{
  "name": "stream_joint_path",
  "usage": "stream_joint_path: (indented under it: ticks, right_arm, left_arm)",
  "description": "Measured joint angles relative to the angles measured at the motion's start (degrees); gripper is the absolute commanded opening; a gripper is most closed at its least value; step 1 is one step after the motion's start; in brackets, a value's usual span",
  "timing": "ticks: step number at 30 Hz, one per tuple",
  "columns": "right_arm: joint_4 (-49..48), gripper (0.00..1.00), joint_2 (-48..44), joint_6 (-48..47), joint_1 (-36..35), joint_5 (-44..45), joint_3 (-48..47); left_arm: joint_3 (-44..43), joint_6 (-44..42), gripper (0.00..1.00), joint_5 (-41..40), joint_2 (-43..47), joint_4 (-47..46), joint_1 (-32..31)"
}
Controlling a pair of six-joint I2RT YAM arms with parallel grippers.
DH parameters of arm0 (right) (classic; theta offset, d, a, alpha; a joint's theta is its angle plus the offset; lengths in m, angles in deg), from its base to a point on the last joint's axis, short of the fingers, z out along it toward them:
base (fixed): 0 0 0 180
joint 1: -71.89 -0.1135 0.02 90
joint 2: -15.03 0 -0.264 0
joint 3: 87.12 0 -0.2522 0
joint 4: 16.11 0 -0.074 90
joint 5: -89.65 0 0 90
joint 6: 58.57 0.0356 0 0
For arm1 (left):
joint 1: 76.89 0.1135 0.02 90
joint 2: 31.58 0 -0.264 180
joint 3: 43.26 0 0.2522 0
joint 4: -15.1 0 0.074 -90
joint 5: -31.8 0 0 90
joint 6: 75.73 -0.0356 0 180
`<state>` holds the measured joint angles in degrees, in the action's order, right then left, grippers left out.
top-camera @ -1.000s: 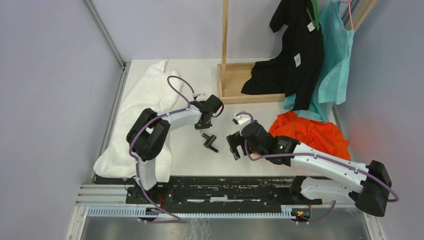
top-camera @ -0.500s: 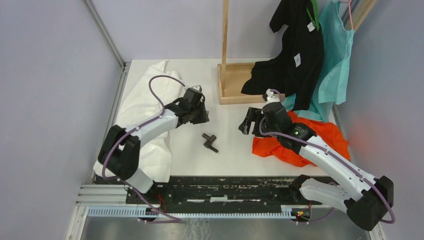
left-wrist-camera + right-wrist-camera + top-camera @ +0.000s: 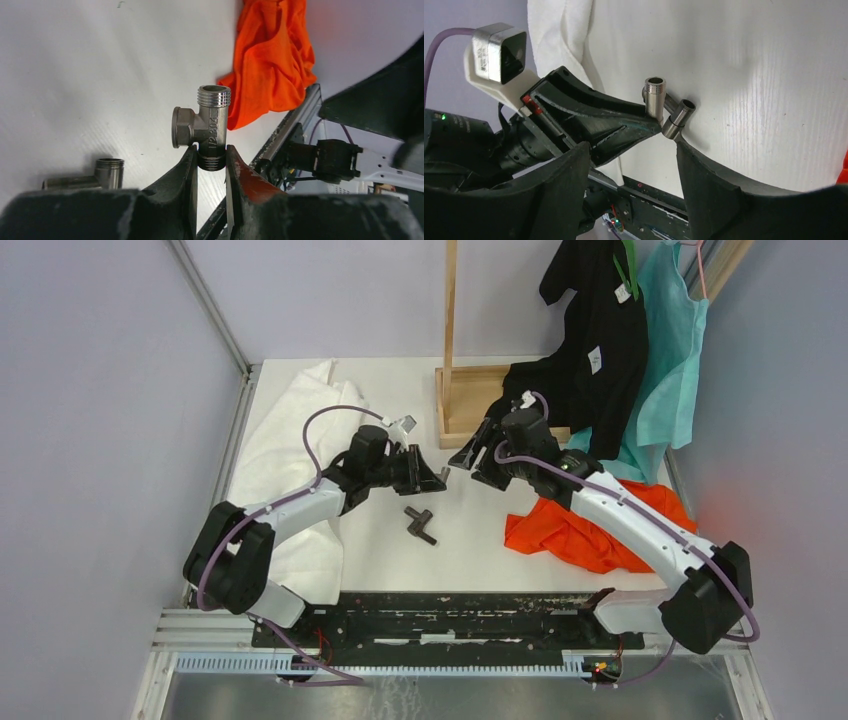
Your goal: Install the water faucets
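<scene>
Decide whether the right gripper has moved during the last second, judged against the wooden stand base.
Yes. The right gripper travelled away from the loose fitting and now sits at the near edge of the wooden stand base.

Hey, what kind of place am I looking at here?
Probably a robotics lab test cell: two white-and-black robot arms bolted to a black metal rail, plain lilac partition walls boxing in a white table, and unrelated props, a wooden clothes rack and a metal T-shaped pipe fitting.
</scene>
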<state>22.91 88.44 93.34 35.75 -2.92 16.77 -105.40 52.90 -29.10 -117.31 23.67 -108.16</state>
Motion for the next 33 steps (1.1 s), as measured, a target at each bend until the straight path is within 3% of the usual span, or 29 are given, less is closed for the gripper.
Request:
stream_joint_path:
  ticks: [15,17,23,24,25,26,27,28,30,33]
  right_arm:
    - [-2.62,0.60,11.78,2.91,-0.20,-0.70,-0.57]
    - [-3.26,0.49,12.96,2.95,-0.24,-1.42,-0.57]
    - [-6.62,0.01,14.23,3.93,-0.50,-3.67,-0.37]
    - [-6.97,0.01,14.23,3.89,-0.42,-3.89,-0.24]
    - [-7.21,0.01,14.27,3.91,-0.31,-4.02,0.02]
    - [-7.30,0.00,14.27,3.93,-0.31,-4.07,0.17]
    - [-7.21,0.01,14.27,3.89,-0.33,-4.00,0.20]
    - [-7.17,0.01,14.27,3.85,-0.35,-4.00,0.22]
    - [-6.38,0.00,14.23,3.34,-0.39,-3.30,0.20]
    - [-2.89,0.00,14.21,1.31,-0.28,-1.66,-0.37]
  left_arm:
    - [1.42,1.05,0.03,6.51,0.04,-6.14,-0.11]
    - [1.42,1.05,0.03,6.97,0.04,-6.14,-0.11]
    - [1.44,1.05,0.03,7.10,0.04,-6.10,-0.20]
    - [1.44,1.05,0.06,7.04,0.04,-6.14,-0.13]
    - [1.44,1.05,0.19,6.97,0.04,-6.14,0.00]
    - [1.44,1.03,0.35,6.97,0.04,-5.97,0.02]
    - [1.42,1.03,0.58,6.95,0.04,-5.70,0.02]
    - [1.36,0.94,0.72,6.91,0.04,-5.27,0.00]
    - [0.42,-0.50,0.85,6.64,0.04,-2.54,-0.11]
    - [-1.95,-3.28,0.88,5.25,0.20,3.02,-0.22]
